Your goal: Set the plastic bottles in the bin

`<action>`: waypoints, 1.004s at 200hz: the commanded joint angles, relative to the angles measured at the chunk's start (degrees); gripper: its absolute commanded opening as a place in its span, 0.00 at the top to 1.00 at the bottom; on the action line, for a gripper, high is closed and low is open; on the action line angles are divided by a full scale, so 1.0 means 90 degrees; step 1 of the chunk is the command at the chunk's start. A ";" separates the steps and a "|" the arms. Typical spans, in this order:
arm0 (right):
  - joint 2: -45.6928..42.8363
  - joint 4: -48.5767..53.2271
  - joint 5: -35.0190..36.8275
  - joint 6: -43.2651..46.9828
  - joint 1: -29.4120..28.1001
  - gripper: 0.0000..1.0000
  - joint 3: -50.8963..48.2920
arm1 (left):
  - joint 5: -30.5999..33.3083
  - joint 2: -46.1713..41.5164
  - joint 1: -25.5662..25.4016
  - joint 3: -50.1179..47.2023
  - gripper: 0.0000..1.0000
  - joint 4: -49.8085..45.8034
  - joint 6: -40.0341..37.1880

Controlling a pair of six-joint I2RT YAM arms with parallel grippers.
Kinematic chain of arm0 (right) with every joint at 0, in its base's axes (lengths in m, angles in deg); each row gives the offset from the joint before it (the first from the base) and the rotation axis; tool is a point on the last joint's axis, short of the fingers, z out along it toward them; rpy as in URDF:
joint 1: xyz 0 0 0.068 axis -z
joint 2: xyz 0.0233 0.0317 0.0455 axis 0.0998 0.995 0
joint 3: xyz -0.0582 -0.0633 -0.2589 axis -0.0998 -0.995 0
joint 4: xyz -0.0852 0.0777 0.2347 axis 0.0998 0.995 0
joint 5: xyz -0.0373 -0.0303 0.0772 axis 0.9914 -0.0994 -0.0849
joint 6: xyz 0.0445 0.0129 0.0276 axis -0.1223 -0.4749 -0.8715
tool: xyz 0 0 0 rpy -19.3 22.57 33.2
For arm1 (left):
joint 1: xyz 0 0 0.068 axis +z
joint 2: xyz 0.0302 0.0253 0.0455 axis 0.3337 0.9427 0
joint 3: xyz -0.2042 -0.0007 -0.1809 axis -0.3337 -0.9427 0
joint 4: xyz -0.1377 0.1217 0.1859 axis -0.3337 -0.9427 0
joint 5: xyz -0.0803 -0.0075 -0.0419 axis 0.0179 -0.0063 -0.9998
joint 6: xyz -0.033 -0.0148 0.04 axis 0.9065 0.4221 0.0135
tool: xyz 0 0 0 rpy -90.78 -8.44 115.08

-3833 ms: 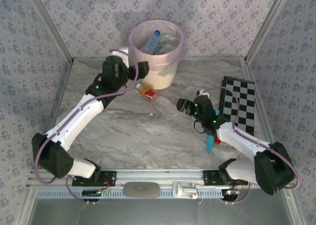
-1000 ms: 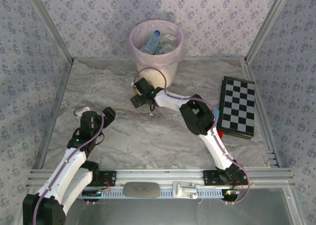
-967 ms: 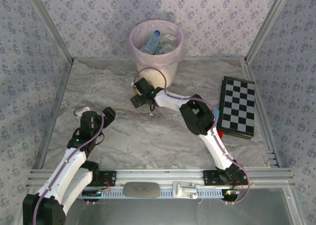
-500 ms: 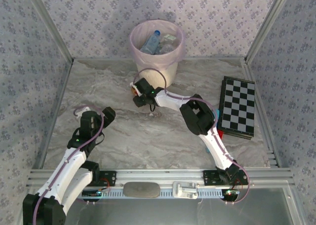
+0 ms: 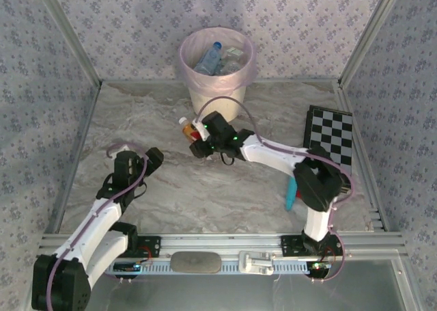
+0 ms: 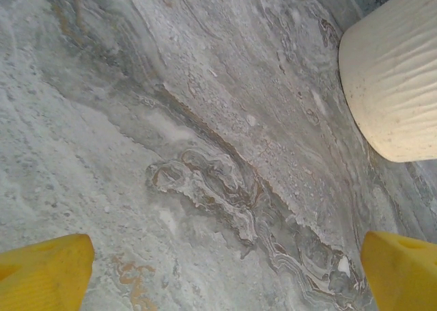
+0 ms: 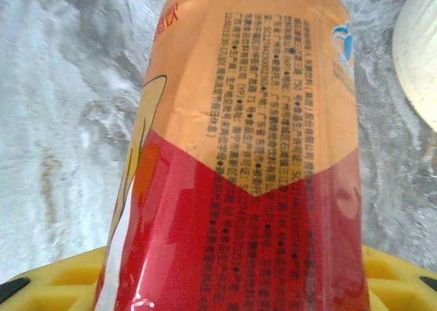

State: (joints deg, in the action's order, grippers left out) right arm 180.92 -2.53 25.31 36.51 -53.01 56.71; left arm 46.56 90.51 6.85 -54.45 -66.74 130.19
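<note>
Your right gripper (image 5: 200, 139) is clamped on the orange-labelled bottle (image 7: 252, 154), just in front of the bin (image 5: 220, 98). Lift it high over the top before letting go. Left gripper (image 5: 153, 156) hangs wide open.

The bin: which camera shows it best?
The top view: the whole bin, pink liner and bottles inside. The left wrist view catches a piece of its cream wall; the right wrist view, a pale sliver at the edge, probably the same.
</note>
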 commanded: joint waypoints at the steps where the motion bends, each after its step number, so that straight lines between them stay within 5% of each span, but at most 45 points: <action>1: -0.0758 0.0035 -0.0197 -0.0029 0.0105 0.55 -0.0138 | -0.0356 0.0222 -0.0020 0.0270 0.00 0.0475 -0.0107; 90: -0.1749 0.1156 -0.0605 -0.0277 0.1648 0.56 0.1836 | -0.0867 0.1677 -0.0894 0.1148 0.00 0.0538 -0.0877; 155: -0.0591 0.1057 0.0202 -0.0555 0.2194 0.55 0.3468 | -0.0899 0.2109 -0.1362 0.1432 0.00 0.0434 -0.0958; 201: 0.0945 0.2008 0.0507 -0.0739 0.2320 0.54 0.5337 | -0.0830 0.2042 -0.1521 0.1336 0.00 0.0321 -0.0919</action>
State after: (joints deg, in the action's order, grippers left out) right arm 184.07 9.55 27.08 31.40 -32.45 97.25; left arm 39.29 109.17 -6.18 -43.26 -63.18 122.60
